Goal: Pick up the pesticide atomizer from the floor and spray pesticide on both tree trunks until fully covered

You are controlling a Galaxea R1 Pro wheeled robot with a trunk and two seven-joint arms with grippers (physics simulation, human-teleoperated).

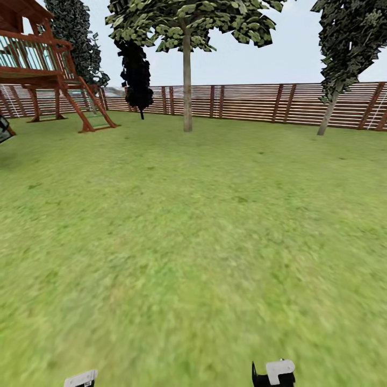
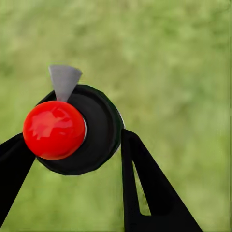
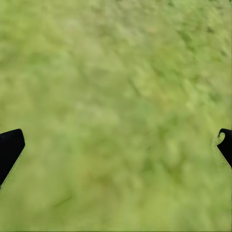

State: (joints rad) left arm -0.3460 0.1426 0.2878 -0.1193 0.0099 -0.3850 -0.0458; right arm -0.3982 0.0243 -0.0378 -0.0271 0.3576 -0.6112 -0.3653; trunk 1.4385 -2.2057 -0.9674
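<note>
Your left end effector (image 2: 79, 159) is clamped on the black atomizer with the red round cap (image 2: 72, 129), right one (image 3: 116, 145) spread wide, and the nearest thick grey-brown trunk (image 1: 187, 86) is straight ahead by the lawn's far fence edge.

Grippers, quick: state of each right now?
Left gripper: shut on the black round atomizer with red cap.
Right gripper: open, empty, over grass.

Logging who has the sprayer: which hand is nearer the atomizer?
Left. The left hand has its fingers closed on either side of the atomizer; the right hand is open over bare grass.
</note>
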